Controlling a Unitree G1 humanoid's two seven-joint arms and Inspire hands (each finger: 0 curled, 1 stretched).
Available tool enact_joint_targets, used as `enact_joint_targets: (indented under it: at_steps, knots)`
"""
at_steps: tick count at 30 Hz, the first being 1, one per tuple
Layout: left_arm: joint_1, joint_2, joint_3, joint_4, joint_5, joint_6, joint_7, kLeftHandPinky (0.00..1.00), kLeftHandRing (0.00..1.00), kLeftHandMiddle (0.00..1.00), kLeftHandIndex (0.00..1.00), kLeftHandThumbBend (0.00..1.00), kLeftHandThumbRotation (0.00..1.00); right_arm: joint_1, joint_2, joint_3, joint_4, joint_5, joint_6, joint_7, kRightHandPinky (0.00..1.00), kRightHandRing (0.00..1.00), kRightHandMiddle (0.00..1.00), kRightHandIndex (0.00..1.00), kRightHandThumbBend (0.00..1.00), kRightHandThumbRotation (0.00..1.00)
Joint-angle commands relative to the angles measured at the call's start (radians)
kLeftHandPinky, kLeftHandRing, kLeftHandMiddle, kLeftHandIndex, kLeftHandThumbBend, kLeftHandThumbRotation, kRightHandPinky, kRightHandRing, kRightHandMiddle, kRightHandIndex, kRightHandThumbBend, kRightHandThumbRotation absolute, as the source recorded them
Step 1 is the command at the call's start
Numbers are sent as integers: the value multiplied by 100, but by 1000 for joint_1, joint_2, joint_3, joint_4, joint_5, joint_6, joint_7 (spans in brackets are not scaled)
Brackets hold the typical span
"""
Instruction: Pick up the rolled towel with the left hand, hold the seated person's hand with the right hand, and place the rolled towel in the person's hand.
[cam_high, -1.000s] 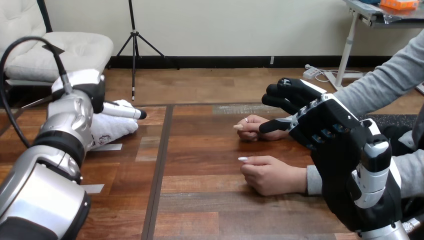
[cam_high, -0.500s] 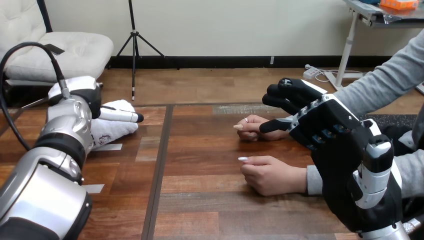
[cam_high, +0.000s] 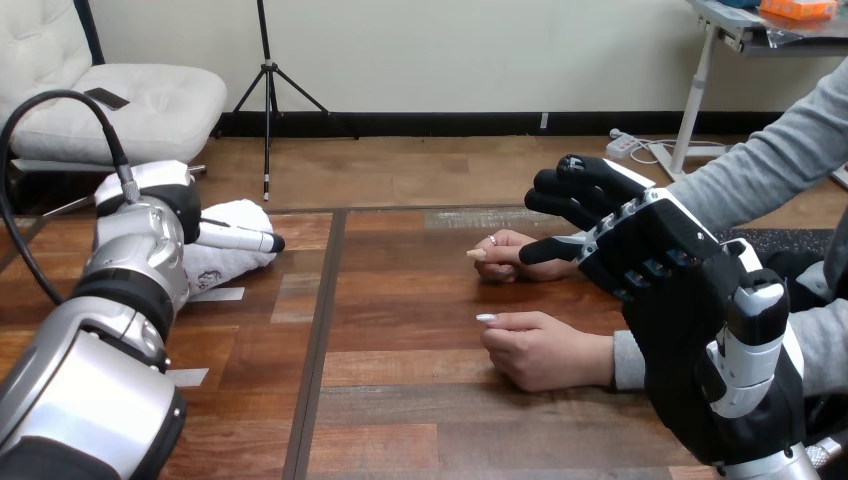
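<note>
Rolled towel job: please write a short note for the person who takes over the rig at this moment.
Left hand: on the rolled towel, at the left of the table; its grip cannot be judged. The towel lies on the table, not lifted.
Right hand: open, raised beside the person's far hand, not holding it. The person's near hand also rests on the table.
Done: only the left hand has reached its target.
Left: grasp and lift the towel, hold the person's hand, put the towel in it.
</note>
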Motion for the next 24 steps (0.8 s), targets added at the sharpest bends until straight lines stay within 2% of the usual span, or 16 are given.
enact_joint_targets:
  at_steps: [1,24]
  knots:
    - [-15,-9,-15,-2,12,2,1,100,100,100,100,97,79,-23,0,-9,-24,7,-12,0,67,83,82,80,86,96]
    - [9,-12,-16,0,8,12,6,100,100,100,100,98,81,-12,1,-10,-31,6,-21,2,68,83,82,79,86,96]
